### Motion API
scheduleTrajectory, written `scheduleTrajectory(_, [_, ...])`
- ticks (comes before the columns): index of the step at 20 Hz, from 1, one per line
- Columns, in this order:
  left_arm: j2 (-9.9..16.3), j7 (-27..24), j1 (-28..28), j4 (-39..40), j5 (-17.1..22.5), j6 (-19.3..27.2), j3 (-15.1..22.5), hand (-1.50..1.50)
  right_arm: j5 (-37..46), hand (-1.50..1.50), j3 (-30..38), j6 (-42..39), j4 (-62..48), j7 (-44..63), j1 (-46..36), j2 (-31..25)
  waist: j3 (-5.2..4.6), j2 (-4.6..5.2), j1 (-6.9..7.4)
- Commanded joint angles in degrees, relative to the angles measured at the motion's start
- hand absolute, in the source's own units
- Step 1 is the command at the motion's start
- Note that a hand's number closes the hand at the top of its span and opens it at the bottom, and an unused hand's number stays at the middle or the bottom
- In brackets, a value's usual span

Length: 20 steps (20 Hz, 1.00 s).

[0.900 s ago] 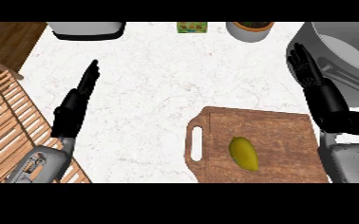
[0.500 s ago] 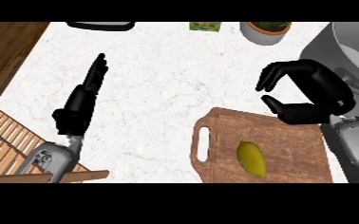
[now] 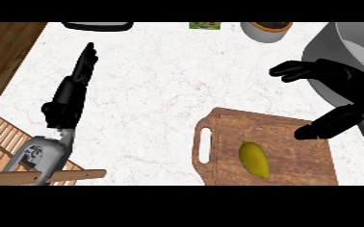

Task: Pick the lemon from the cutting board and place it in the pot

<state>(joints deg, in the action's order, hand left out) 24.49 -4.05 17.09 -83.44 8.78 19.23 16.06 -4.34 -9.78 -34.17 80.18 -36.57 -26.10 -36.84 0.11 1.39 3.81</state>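
Bare counter (image 3: 163, 77) left of cutting board (image 3: 284, 144)

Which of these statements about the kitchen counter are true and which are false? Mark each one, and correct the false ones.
1. The lemon lies on the cutting board. True.
2. The right hand is curled round the lemon. False: it is open above the board's far right corner, apart from the lemon.
3. The left hand is at the view's left with straight fingers, holding nothing. True.
4. The lemon is already in the pot. False: it is on the board.
5. The board's handle slot faces the view's left. True.
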Motion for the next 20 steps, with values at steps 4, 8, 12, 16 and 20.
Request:
scheduleTrajectory(4, [-4.8, 1.5, 2.3, -1.7, 7.5, -0.7, -5.3, 0.00, 11.6, -1.50, -6.2, -3.1, -0.5, -14.0, -3.3, -8.0, -0.03, -0.30, -0.50])
scheduleTrajectory(8, [-3.9, 3.2, 1.8, -2.5, 6.9, -1.5, -5.8, 0.00, 18.7, -1.50, -12.6, 1.3, 2.9, -14.5, -4.0, -11.9, -0.13, -0.74, -0.65])
scheduleTrajectory(12, [-4.2, 3.2, 2.3, -2.0, 6.6, -0.9, -7.3, 0.00, 21.0, -1.50, -16.4, 4.7, 3.7, -16.2, -3.2, -14.0, -0.19, -0.79, -1.88])
scheduleTrajectory(16, [-4.7, 3.4, -0.3, -2.9, 5.9, -1.5, -6.1, 0.00, 24.6, -1.50, -21.3, 7.9, 4.2, -13.8, -2.7, -14.0, -0.28, -0.82, -1.51])
scheduleTrajectory(20, [-3.7, 5.4, 1.1, -4.5, 6.2, -1.9, -7.3, 0.00, 26.9, -1.50, -24.8, 10.3, 3.7, -9.9, -2.4, -12.7, -0.28, -0.98, -1.53])
